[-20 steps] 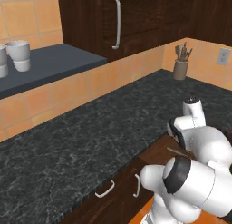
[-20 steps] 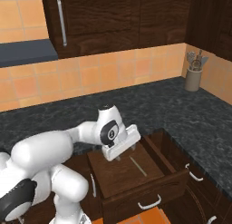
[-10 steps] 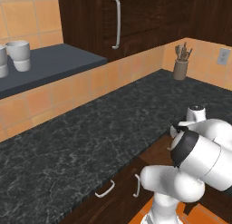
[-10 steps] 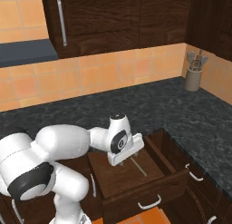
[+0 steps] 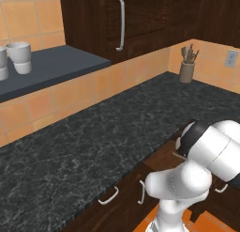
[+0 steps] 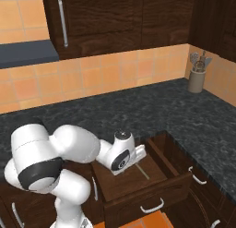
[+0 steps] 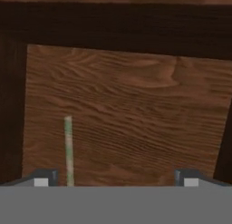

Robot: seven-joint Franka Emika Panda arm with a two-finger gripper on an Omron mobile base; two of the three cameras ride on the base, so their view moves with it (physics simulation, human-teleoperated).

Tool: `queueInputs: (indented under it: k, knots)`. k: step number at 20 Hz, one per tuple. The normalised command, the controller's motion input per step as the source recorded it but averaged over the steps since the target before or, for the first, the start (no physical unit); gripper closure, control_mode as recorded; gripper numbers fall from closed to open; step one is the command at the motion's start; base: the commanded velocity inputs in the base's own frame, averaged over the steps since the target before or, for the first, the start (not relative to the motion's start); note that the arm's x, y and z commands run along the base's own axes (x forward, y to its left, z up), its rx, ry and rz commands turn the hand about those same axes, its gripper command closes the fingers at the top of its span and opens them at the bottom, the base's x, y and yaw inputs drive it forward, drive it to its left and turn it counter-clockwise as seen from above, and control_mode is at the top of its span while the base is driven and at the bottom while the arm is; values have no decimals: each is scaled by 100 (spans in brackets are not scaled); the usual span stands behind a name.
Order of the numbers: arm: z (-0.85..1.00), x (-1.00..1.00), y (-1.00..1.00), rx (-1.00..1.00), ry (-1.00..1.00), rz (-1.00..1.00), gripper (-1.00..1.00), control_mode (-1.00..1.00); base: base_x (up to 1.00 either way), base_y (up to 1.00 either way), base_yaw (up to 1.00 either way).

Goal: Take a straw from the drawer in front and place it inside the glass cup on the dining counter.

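**Ana:** Straw (image 7: 68, 150) placement first: it lies flat on the wooden floor of the open drawer (image 6: 143, 195), toward the side wall that sits at the left edge of the hand view, running lengthwise front to back.

**Ben:** And the fingers (image 7: 115, 178)?

**Ana:** Spread as wide as they go, holding nothing, hanging over the drawer floor. The straw lies just inside one finger (image 7: 41, 178), not centred between the two.

**Ben:** How do you expect it to handle?

**Ana:** Thin, pale green, surely very light, and a hollow tube like that will likely crush or kink if squeezed hard. It is smooth and round, so it may roll away across the drawer floor when one finger touches it first.

**Ben:** Where would you take hold?

**Ana:** Around the middle of its length, across the tube, with the hand shifted toward the drawer's side wall so the straw sits between both fingers. Lying flat on the wood, it leaves little room beneath, so the tips must come right down to the drawer floor.
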Motion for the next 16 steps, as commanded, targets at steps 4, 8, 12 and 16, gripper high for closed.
queueInputs:
  k: [4, 8, 12, 16]
  knots:
    - [-11, 46, 1, 7, 0, 0, -100, -100, 0, 0, 0]
    - [-1, 34, -7, 3, -1, 0, -100, -100, 0, 0, 0]
    - [-21, 11, -9, 4, 0, 0, -100, -100, 0, 0, 0]
    - [-49, 0, -6, 1, 0, 0, -100, -100, 0, 0, 0]
